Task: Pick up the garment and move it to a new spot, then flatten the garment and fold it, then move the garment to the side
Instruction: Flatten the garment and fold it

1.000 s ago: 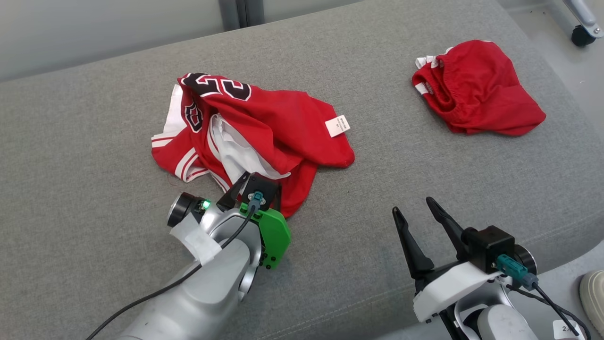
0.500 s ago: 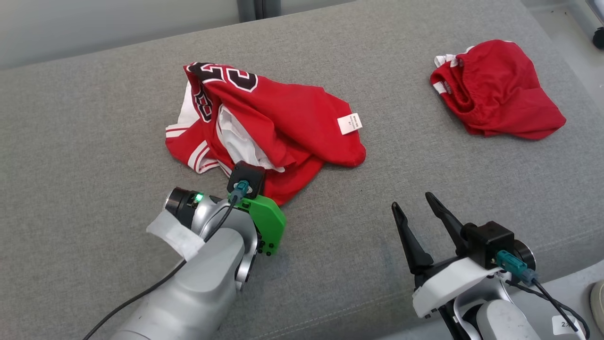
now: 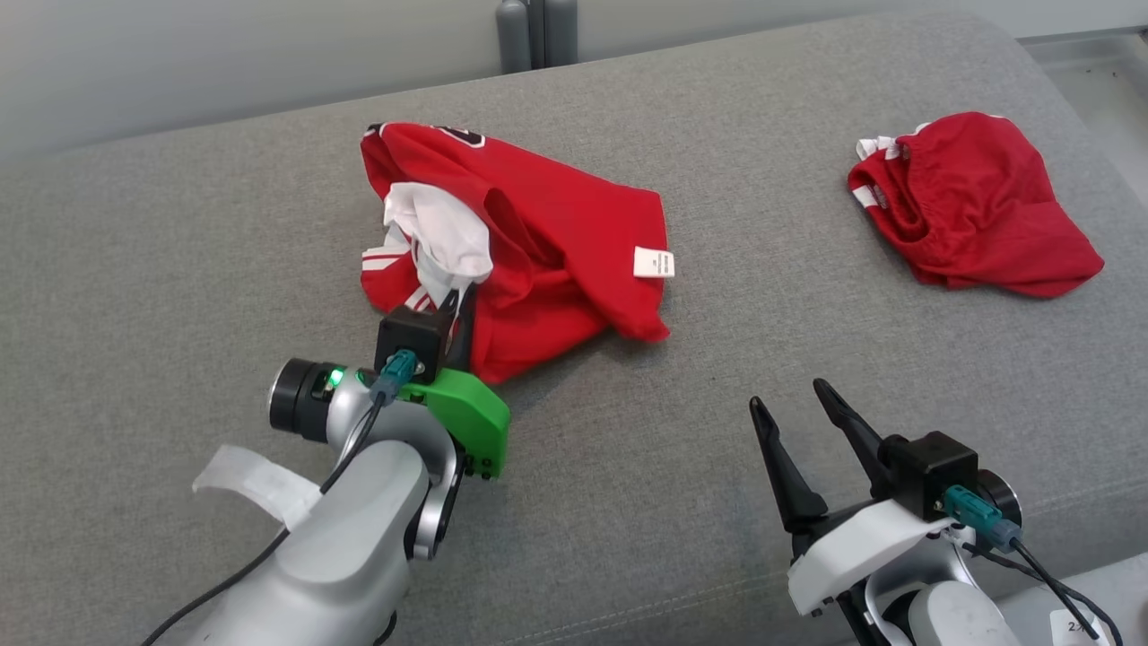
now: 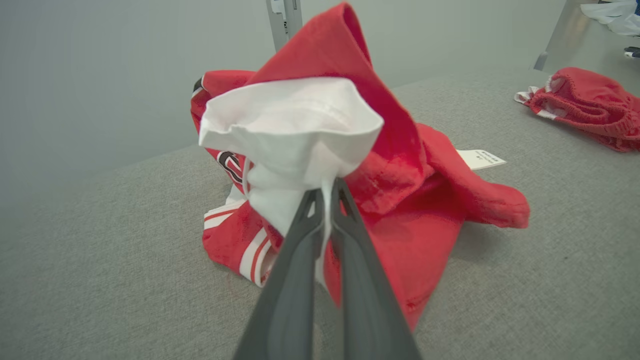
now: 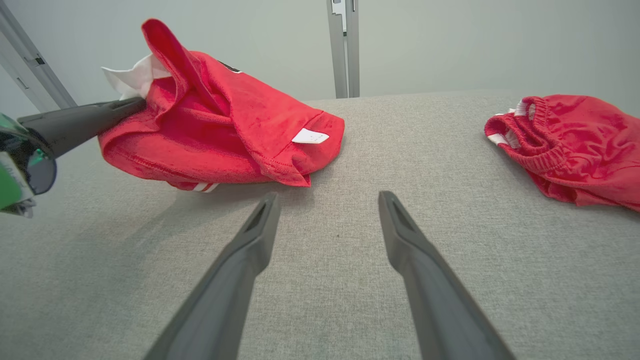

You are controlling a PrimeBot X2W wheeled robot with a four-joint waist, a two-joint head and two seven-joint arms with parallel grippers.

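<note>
The garment (image 3: 556, 233) is a crumpled red jersey with white lining and striped trim, lying mid-surface on the grey cushion (image 3: 179, 269). My left gripper (image 3: 457, 303) is shut on a white fold at the jersey's near-left edge and holds that part raised off the cushion. The left wrist view shows the left gripper (image 4: 327, 187) pinching the white cloth, with the red garment (image 4: 400, 165) draped behind it. My right gripper (image 3: 789, 397) stands open above bare cushion at the lower right, apart from the cloth. In the right wrist view the right gripper (image 5: 327, 196) faces bare cushion between the two red pieces.
A second red piece, shorts with an elastic waistband (image 3: 978, 206), lies at the far right, also seen as the shorts (image 5: 575, 140). A white label (image 3: 653, 262) hangs off the jersey's right edge. A grey post (image 3: 534, 31) stands behind the cushion's far edge.
My left gripper went from open to shut on the white fold and raised it, bunching the jersey. The camera has shifted. The right gripper kept its place.
</note>
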